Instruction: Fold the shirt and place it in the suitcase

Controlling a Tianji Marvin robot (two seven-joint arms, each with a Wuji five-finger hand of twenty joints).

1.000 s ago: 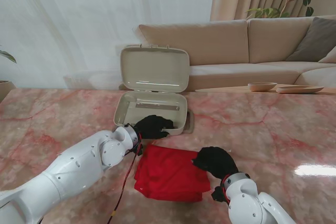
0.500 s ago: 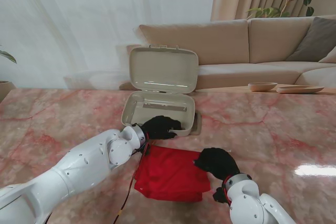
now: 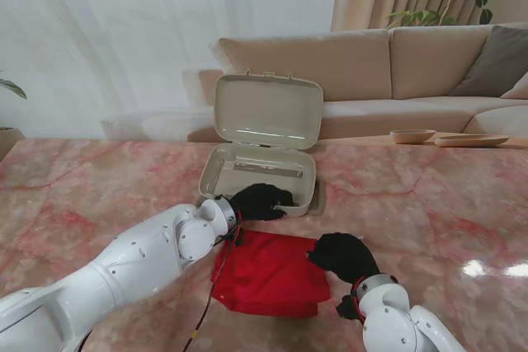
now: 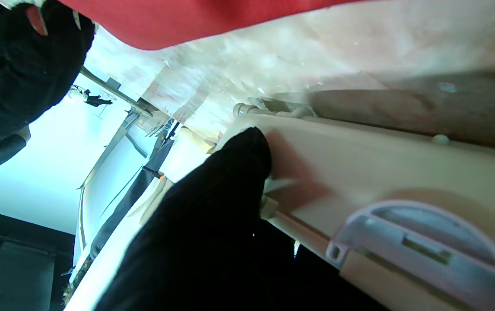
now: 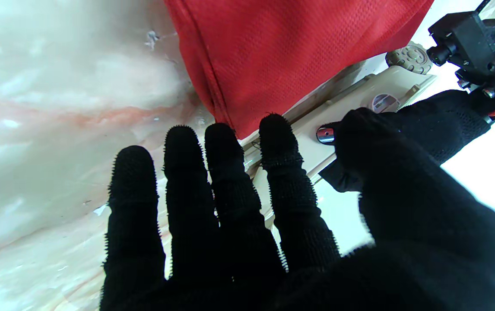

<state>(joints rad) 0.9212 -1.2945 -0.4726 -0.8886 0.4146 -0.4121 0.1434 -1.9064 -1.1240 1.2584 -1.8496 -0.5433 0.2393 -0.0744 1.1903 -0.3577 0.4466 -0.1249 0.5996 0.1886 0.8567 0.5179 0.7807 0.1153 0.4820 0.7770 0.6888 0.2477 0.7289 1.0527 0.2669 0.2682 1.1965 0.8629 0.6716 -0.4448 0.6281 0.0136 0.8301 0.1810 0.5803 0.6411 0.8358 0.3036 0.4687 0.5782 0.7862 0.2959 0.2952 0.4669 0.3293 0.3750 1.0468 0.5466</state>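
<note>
Crosswise, folded shirt (image 3: pixel 268 274), left hand (image 3: pixel 262 201) gripping suitcase (image 3: pixel 261 172) rim, right hand (image 3: pixel 342 255) spread.

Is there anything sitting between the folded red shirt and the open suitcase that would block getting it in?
Only the robot's own left hand: it rests on the near rim of the open suitcase, directly between the shirt and the tray. No loose object lies on the marble between them, and the lid stands open. The right hand rests at the shirt's right edge.

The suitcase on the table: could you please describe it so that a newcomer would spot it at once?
On the pink marble table, look toward the far edge before the beige sofa. The beige hard-shell suitcase sits there, lid upright. It is the only open box, just beyond the folded red shirt.
</note>
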